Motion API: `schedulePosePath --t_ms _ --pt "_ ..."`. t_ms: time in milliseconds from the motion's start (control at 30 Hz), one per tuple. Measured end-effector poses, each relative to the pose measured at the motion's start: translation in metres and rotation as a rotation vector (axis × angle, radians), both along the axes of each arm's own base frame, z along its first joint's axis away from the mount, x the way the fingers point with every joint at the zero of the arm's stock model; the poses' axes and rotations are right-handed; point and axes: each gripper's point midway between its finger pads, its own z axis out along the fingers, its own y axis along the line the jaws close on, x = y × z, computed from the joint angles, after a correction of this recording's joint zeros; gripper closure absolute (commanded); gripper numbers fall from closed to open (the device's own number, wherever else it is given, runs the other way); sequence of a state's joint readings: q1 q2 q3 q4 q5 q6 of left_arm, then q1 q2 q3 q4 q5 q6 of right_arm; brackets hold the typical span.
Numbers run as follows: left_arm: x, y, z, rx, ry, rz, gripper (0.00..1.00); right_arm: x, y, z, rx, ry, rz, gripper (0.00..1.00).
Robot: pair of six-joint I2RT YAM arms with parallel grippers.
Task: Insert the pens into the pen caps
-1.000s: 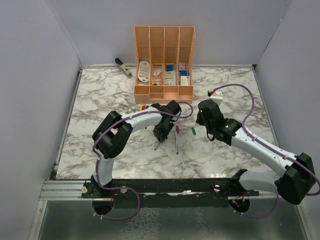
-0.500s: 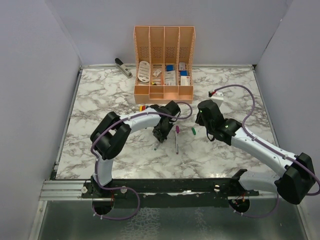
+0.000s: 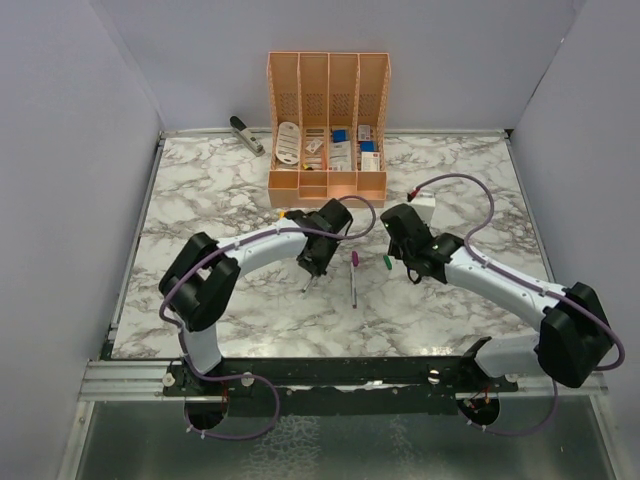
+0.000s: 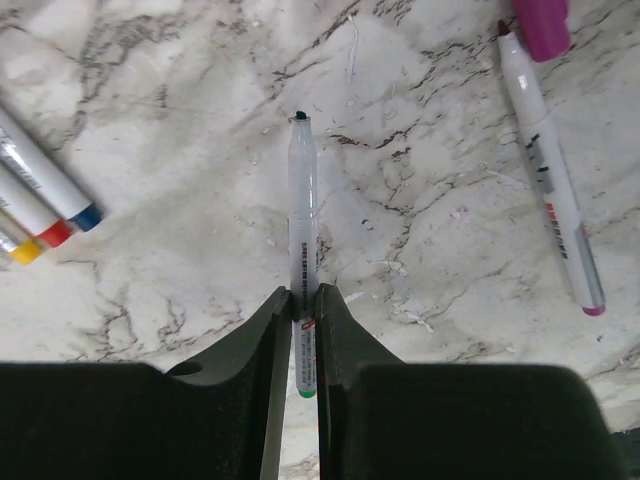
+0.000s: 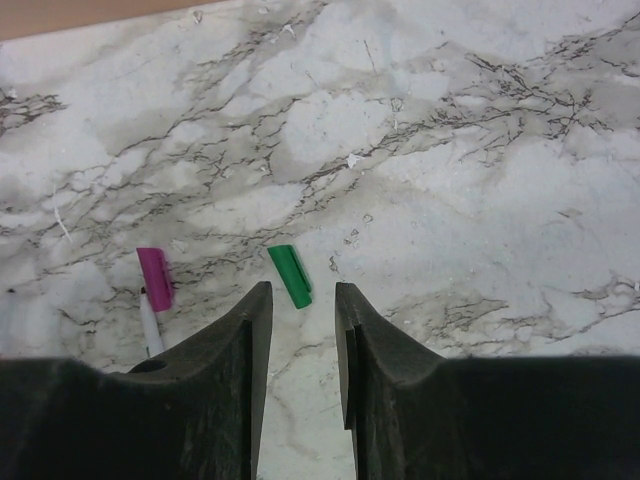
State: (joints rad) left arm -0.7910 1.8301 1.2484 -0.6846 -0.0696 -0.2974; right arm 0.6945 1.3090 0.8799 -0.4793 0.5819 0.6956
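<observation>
My left gripper (image 4: 303, 295) is shut on a whitish pen (image 4: 303, 220) with a green rear end. Its dark tip (image 4: 302, 118) points away, just above the marble. To the right lies a second pen (image 4: 548, 190) with the purple cap (image 4: 541, 25) loose beside its tip. In the right wrist view the green cap (image 5: 290, 275) lies on the table just ahead of my right gripper (image 5: 303, 292). That gripper is open and holds nothing. The purple cap (image 5: 154, 278) lies to its left. From above, the green cap (image 3: 387, 262) sits right of the purple cap (image 3: 354, 258).
Three more pens with blue (image 4: 85, 216), red (image 4: 55, 232) and yellow (image 4: 25, 250) ends lie side by side to the left of the held pen. The orange organiser (image 3: 327, 130) stands at the back, a grey stapler (image 3: 245, 134) to its left, and a small white housing on the right arm.
The left arm has drawn slightly left and back, still holding the pen. The right gripper has moved down towards the green cap, and its jaws stand a little wider.
</observation>
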Motion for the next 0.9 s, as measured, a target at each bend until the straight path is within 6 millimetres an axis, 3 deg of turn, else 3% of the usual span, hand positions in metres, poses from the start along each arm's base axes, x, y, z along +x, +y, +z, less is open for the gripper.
schedulePosePath --t_ms 367,567,700,900 --pt "0.020 0.005 0.090 -0.140 -0.240 0.050 1.00 -0.006 0.005 -0.053 -0.094 0.156 0.057 0.69" --pt "0.031 0.008 0.137 -0.262 -0.380 0.088 1.00 -0.012 0.011 -0.072 -0.121 0.228 0.124 0.65" --pt "0.031 0.015 0.151 -0.346 -0.456 0.117 1.00 -0.010 0.017 -0.079 -0.133 0.253 0.165 0.61" --pt "0.026 0.017 0.152 -0.447 -0.503 0.117 1.00 -0.003 0.024 -0.083 -0.164 0.266 0.218 0.60"
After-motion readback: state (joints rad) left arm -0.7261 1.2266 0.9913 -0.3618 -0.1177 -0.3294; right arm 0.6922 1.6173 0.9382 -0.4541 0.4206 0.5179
